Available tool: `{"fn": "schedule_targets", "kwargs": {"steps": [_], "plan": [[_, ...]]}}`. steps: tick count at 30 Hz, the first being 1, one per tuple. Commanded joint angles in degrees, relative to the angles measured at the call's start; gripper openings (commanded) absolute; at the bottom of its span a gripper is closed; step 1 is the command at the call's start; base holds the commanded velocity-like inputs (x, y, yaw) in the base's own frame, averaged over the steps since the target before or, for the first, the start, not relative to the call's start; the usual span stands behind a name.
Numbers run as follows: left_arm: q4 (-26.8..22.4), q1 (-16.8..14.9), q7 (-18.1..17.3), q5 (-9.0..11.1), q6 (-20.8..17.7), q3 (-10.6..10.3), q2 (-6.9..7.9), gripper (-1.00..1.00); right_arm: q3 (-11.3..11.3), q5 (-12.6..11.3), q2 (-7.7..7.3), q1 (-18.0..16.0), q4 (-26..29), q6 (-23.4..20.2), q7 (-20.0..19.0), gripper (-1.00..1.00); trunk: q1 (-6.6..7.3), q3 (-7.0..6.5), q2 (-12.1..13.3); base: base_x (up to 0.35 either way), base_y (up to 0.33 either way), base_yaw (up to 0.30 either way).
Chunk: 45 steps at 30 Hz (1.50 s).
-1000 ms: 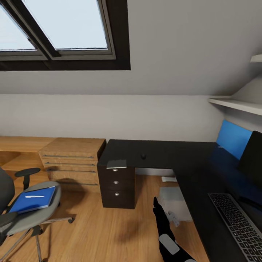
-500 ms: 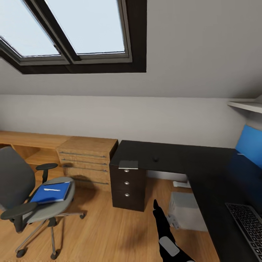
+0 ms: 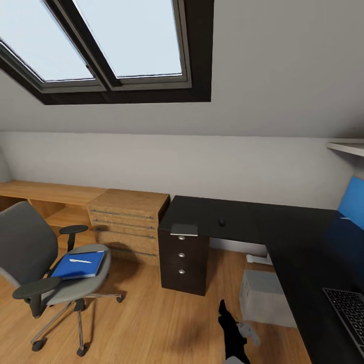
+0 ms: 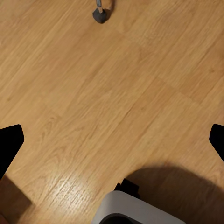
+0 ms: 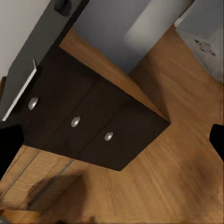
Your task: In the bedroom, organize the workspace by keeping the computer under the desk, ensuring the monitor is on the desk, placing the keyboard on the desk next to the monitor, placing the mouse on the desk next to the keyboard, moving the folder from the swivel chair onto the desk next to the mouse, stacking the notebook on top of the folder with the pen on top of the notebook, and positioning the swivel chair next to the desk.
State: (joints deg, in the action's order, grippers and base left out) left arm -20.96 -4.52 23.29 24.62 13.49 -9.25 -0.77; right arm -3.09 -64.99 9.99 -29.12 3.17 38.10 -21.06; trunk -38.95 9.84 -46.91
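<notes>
Showing both pincers wide, empty: left pincer (image 4: 112,140) over bare wood floor (image 4: 93,93); right pincer (image 5: 112,135) facing the black drawer cabinet (image 5: 88,126). Head view: right arm (image 3: 233,333) at 6 o'clock; computer (image 3: 265,298) on the floor beside the black counter (image 3: 298,237); mouse (image 3: 221,221) and notebook (image 3: 184,230) on the counter; keyboard (image 3: 351,311) at 4 o'clock; swivel chair (image 3: 45,268) at 8 o'clock carrying folder (image 3: 79,265) with pen (image 3: 80,261) atop.
</notes>
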Motion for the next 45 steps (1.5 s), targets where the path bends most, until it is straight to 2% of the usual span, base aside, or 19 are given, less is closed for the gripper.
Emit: {"fn": "schedule_targets", "kwargs": {"steps": [1, 2, 3, 5, 7, 8, 10, 11, 14, 15, 19, 20, 21, 24, 25, 37, 45], "plan": [[0.0, 0.0, 0.4, 0.5, 0.2, -0.4, 0.06, 1.00, -2.4, 4.0, 0.01, 0.1, -2.8, 1.9, -0.6, 1.00, -0.01, 0.08, -0.1, 0.000, 0.000, 0.002], [0.0, 0.0, 0.4, 0.5, 0.2, -0.4, 0.06, 1.00, -2.8, 5.4, 0.01, 0.3, -3.1, 2.3, -0.6, 1.00, -0.01, 0.08, -0.1, 0.000, 0.000, 0.002], [0.0, 0.0, 0.4, 0.5, 0.2, -0.4, 0.06, 1.00, -3.5, 7.9, 0.01, 0.8, -3.5, 3.1, -0.3, 1.00, -0.01, 0.08, -0.1, 0.000, 0.000, 0.001], [0.0, 0.0, 0.4, 0.5, 0.2, -0.4, 0.06, 1.00, -4.0, 9.8, 0.01, 1.5, -3.8, 3.6, 0.8, 1.00, -0.01, 0.08, -0.1, 0.000, 0.000, 0.000], [0.0, 0.0, 0.4, 0.5, 0.2, -0.4, 0.16, 1.00, -5.0, 12.5, 0.01, 2.4, -4.0, 4.0, 3.8, 1.00, -0.01, 0.08, -0.1, 0.000, 0.000, 0.000], [0.0, 0.0, 0.4, 0.5, 0.2, -0.4, 0.30, 1.00, -7.4, 16.2, -0.42, 2.8, -4.1, 4.1, 8.3, 1.00, -0.01, 0.08, -0.1, 0.000, 0.000, 0.000], [0.0, 0.0, 0.4, 0.6, 0.2, -0.3, 0.46, 1.00, -10.6, 20.9, -1.54, 3.1, -4.2, 4.0, 13.6, 1.00, -0.01, 0.08, -0.1, 0.000, 0.000, 0.000], [0.0, 0.0, 0.4, 0.6, 0.2, -0.3, 0.57, 1.00, -13.3, 25.2, -2.87, 3.2, -4.3, 3.7, 18.4, 1.00, -0.01, 0.08, -0.1, 0.000, 0.000, 0.000], [0.0, 0.0, 0.4, 0.6, 0.2, -0.3, 0.64, 1.00, -15.9, 30.7, -4.88, 3.4, -4.3, 2.7, 23.6, 1.00, -0.01, 0.08, -0.1, 0.000, 0.000, 0.000], [0.0, 0.0, 0.4, 0.6, 0.4, -0.3, 0.66, 1.00, -17.3, 34.5, -6.32, 3.5, -4.3, 2.0, 26.3, 1.00, -0.01, 0.08, -0.1, 0.000, 0.000, 0.000], [0.0, 0.0, 0.3, 0.4, 0.7, -0.5, 0.58, 1.00, -18.7, 38.5, -7.69, 3.5, -4.4, 1.4, 27.7, 1.00, -0.01, 0.08, -0.1, 0.000, 0.000, 0.000], [0.0, 0.0, 0.3, 0.4, 0.7, -0.5, 0.58, 1.00, -18.8, 38.6, -7.76, 3.5, -4.4, 1.4, 27.4, 1.00, -0.01, 0.08, -0.1, 0.000, 0.000, 0.000], [0.3, 0.0, 0.3, 0.4, 0.7, -0.5, 0.64, 1.00, -18.9, 39.0, -7.91, 3.5, -4.4, 1.1, 25.4, 1.00, -0.01, 0.08, -0.1, 0.000, 0.000, 0.000], [0.8, 0.0, 0.3, 0.4, 0.8, -0.4, 0.67, 1.00, -19.0, 39.3, -7.81, 3.5, -4.4, 0.9, 24.4, 1.00, -0.01, 0.08, -0.1, 0.000, 0.000, 0.000], [1.1, 0.0, 0.3, 0.3, 0.8, -0.6, 0.47, 1.00, -19.1, 39.5, -6.95, 3.5, -4.5, 0.9, 23.9, 1.00, -0.01, 0.08, -0.1, 0.022, 0.000, 0.000], [1.2, 0.0, 0.3, 0.3, 0.7, -0.6, 0.42, 1.00, -19.0, 39.7, -6.74, 3.5, -4.5, 0.8, 24.0, 1.00, -0.01, 0.08, -0.1, 0.238, 0.007, 0.000], [1.3, 0.0, 0.3, 0.3, 0.7, -0.6, 0.45, 1.00, -19.0, 39.6, -6.52, 3.5, -4.6, 0.8, 24.1, 1.00, -0.01, 0.08, -0.1, 0.284, 0.196, 0.000]]}}
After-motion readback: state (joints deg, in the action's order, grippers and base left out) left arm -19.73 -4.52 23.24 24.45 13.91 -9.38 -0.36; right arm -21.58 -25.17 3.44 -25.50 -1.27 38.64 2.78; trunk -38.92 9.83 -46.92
